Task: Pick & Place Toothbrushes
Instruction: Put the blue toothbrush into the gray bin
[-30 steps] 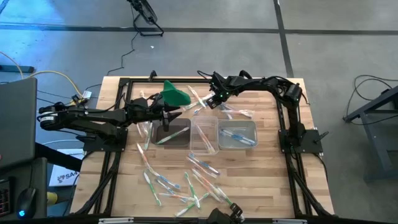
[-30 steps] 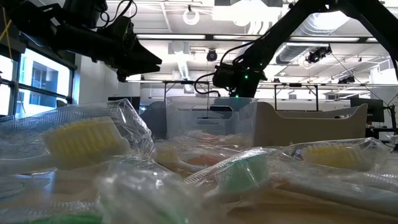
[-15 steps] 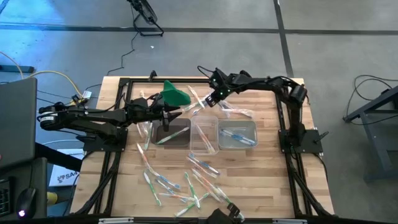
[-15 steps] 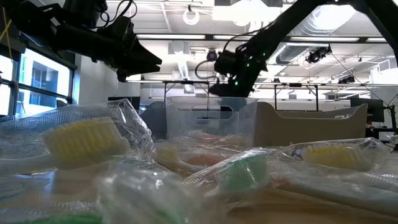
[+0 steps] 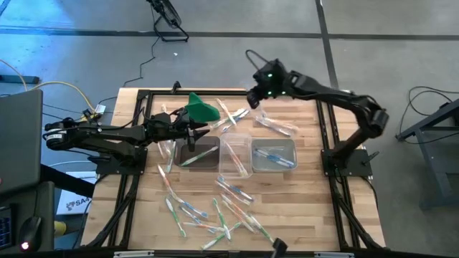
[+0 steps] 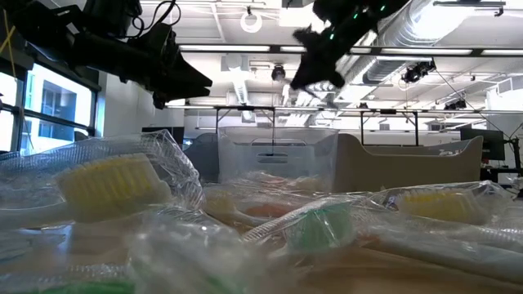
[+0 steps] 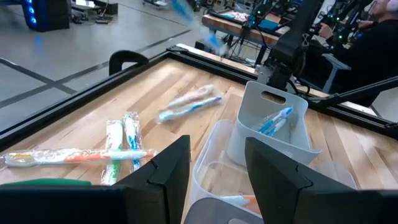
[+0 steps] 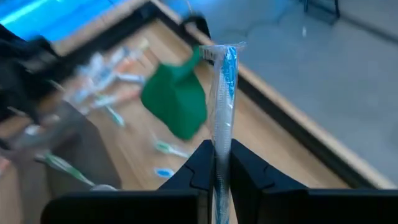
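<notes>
We see the right gripper (image 8: 215, 163) raised high above the far part of the table (image 5: 301, 208), near its far edge, and its two dark fingers are pressed on a wrapped blue toothbrush (image 8: 224, 93) that stands up between them; in the high view this gripper (image 5: 252, 98) is over the wood just behind the three tubs. The left gripper (image 7: 214, 163) hangs over the leftmost tub (image 5: 198, 158), with its jaws spread apart and nothing between them; in the high view it (image 5: 204, 134) is just beside the green cloth lump (image 5: 201, 109). In the leftmost tub lies one toothbrush with green parts (image 5: 196, 155), and in the rightmost tub (image 5: 289, 148) lie blue toothbrushes (image 5: 273, 155). The middle tub (image 5: 242, 169) holds a wrapped toothbrush with orange-pink parts. Many other toothbrushes in clear wrappers (image 5: 208, 215) are scattered on the near part of the table, some with green, orange-pink or blue parts. A few more (image 5: 274, 125) lie on the far part, between the green lump and the rightmost tub. In the low view, wrapped brush heads (image 6: 110, 184) fill the near ground, and both arms hang above the tubs behind them. In the left wrist view two wrapped brushes (image 7: 121, 146) lie side by side on the wood.
</notes>
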You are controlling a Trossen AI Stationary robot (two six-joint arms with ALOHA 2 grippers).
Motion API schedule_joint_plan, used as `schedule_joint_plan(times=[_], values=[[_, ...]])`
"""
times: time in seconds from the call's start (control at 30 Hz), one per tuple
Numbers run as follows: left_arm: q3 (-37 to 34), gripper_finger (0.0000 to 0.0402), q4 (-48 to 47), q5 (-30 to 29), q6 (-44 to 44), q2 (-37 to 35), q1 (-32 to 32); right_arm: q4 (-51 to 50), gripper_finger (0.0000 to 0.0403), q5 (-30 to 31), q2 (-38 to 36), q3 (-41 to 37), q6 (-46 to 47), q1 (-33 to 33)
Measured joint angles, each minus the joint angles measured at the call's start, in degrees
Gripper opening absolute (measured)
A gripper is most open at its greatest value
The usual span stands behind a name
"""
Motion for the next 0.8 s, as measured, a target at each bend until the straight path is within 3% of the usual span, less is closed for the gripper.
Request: schedule_joint_plan(times=[0.43,0.8], values=[[0.0,0.0152,0.0,-0.2,0.0,0.0,0.0,-9.4,0.0024,-0.2,-15.8,0.0,-4.3,3.9],[0.0,0.0152,0.1,-0.2,0.0,0.0,0.0,-28.3,0.0024,0.3,-16.7,0.0,-6.7,10.4]])
